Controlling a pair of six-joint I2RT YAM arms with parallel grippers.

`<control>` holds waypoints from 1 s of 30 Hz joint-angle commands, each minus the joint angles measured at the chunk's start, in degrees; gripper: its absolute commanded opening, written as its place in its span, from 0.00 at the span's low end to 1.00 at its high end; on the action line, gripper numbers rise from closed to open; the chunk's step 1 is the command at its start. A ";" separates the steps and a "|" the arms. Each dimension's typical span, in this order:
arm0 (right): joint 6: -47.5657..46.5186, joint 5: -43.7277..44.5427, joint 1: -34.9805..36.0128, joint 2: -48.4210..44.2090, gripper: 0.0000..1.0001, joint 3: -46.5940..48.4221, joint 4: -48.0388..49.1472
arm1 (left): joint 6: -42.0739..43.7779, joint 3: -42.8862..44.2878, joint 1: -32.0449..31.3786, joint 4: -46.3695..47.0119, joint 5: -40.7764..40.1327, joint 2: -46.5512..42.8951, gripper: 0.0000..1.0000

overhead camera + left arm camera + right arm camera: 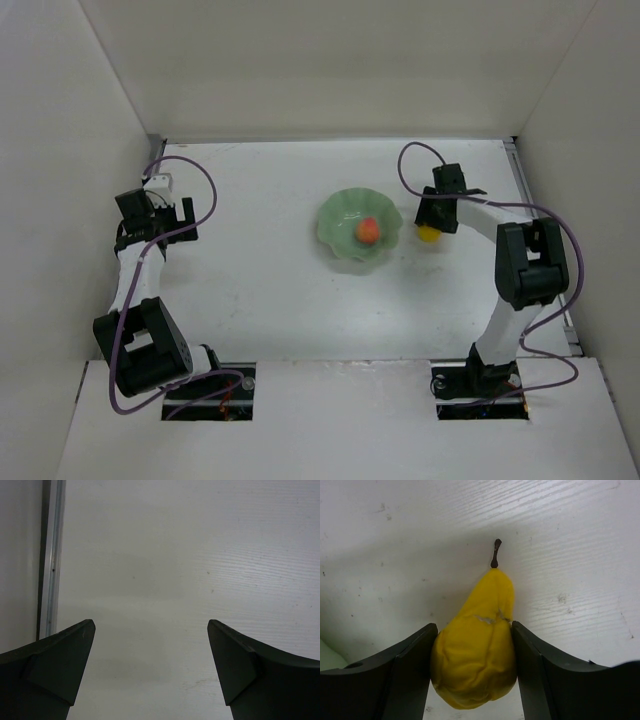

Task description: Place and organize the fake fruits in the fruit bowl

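The pale green fruit bowl (360,230) with a wavy rim stands mid-table, and the round red-orange fruit (367,231) lies inside it. Just right of the bowl lies the yellow pear (429,236) (476,650), its thin dark stem pointing away from the wrist camera. My right gripper (432,228) (474,652) is shut on the pear, both fingers pressed against its crumpled sides low over the table. Far to the left my left gripper (160,213) (150,650) hovers open over bare table with nothing between its fingers.
White walls enclose the table on three sides. A metal rail (50,555) runs along the left edge near my left gripper. A sliver of the bowl's green rim (327,655) shows at the lower left of the right wrist view.
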 commanded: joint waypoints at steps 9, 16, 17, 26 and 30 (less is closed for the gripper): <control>0.06 -1.53 3.55 -13.98 0.13 0.68 5.15 | 0.66 -0.60 -0.18 2.13 0.55 -1.39 1.00; -0.55 -1.70 17.26 -10.24 0.15 6.55 9.13 | 0.75 -0.60 -0.18 2.13 0.55 -1.57 1.00; -0.55 -1.96 19.02 -8.13 0.15 8.14 8.78 | 0.84 -0.69 -0.18 2.13 0.55 -1.65 1.00; -0.38 -3.55 25.72 4.89 0.34 18.34 8.25 | 1.02 -1.22 -0.01 2.13 0.55 -2.53 1.00; -1.08 -4.24 25.72 3.85 1.00 18.09 8.25 | 1.02 -1.30 -0.01 2.13 0.90 -2.62 1.00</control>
